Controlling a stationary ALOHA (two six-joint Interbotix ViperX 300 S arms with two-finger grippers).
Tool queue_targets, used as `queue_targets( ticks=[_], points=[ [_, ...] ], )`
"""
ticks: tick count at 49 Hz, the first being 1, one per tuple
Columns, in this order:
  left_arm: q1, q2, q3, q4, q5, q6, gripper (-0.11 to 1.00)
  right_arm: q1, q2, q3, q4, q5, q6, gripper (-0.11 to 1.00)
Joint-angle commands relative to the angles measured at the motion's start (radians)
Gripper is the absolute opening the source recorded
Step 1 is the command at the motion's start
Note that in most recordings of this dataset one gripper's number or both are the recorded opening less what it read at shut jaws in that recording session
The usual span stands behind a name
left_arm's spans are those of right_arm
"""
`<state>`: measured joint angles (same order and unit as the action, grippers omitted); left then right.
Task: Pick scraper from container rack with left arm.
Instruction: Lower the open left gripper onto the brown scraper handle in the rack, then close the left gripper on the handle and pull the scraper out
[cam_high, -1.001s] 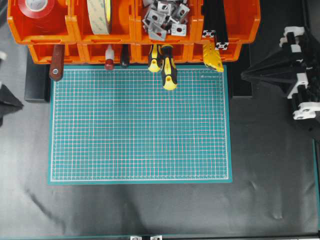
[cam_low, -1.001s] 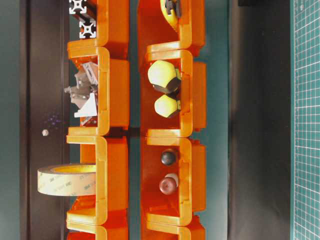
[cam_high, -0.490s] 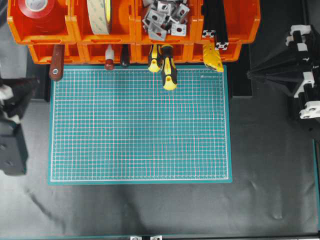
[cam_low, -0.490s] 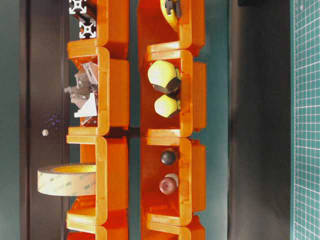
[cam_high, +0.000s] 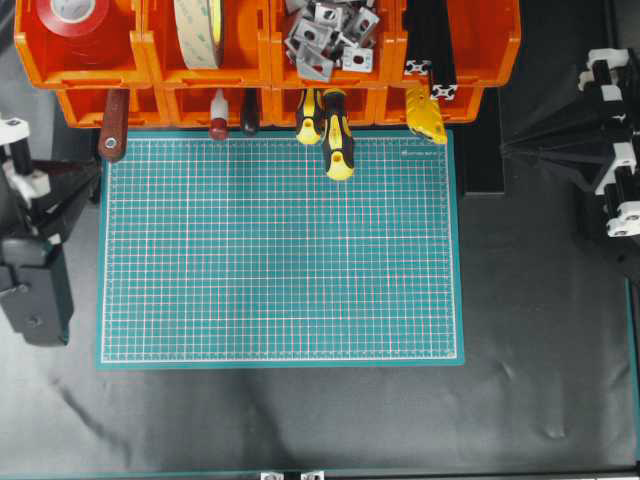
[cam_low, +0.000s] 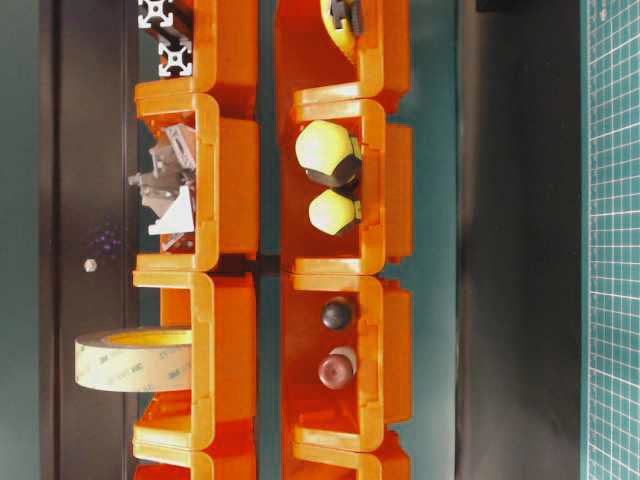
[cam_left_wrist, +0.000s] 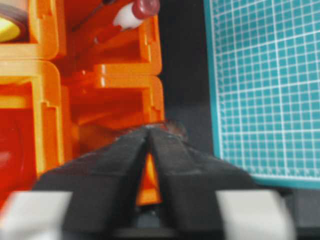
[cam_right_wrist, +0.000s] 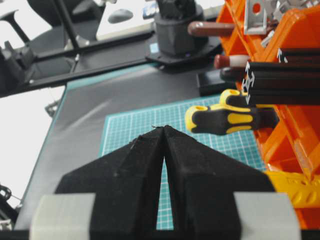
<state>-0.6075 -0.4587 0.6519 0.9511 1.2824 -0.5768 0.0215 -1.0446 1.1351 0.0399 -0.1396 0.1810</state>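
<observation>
Left tool sits with its tips nearly touching, just a thin slit, holding nothing. The scraper is up ahead of it, sticking out of the rack. Right tool is pinched together too.

Your black two-finger left gripper hovered just beside the orange plastic container rack, tips touching; your black right gripper sat closed.

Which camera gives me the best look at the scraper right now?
Overhead: the scraper handle juts whole from the container rack. Right wrist shows the handle small and distant. Left wrist and table-level views show no clear scraper.
</observation>
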Motion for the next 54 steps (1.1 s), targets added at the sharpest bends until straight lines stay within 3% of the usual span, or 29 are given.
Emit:
queue_targets(
  ticks=[1,9,14,32,45,50,54],
  points=[
    [0.006,-0.012,0.017,0.008,-0.069,-0.014,0.27,0.003,0.003,-0.034,0.002,0.002,0.003,-0.02],
    [0.052,0.006,0.067,0.003,-0.132,-0.063,0.75,0.003,0.0,-0.034,0.002,0.011,0.006,-0.02],
    [0.087,0.015,0.081,0.003,-0.14,-0.081,0.9,0.003,-0.002,-0.034,0.002,0.017,0.005,-0.02],
    [0.222,0.021,0.146,0.003,-0.212,-0.086,0.91,0.003,-0.002,-0.029,0.002,0.017,0.006,-0.02],
    [0.245,0.018,0.158,0.003,-0.229,-0.089,0.9,0.003,-0.002,-0.026,0.002,0.017,0.006,-0.02],
    [0.245,0.021,0.155,0.003,-0.249,-0.095,0.85,0.003,-0.002,-0.025,0.002,0.017,0.006,-0.02],
    [0.245,0.026,0.152,0.003,-0.264,-0.095,0.73,0.003,-0.002,-0.023,0.002,0.017,0.006,-0.02]
  ],
)
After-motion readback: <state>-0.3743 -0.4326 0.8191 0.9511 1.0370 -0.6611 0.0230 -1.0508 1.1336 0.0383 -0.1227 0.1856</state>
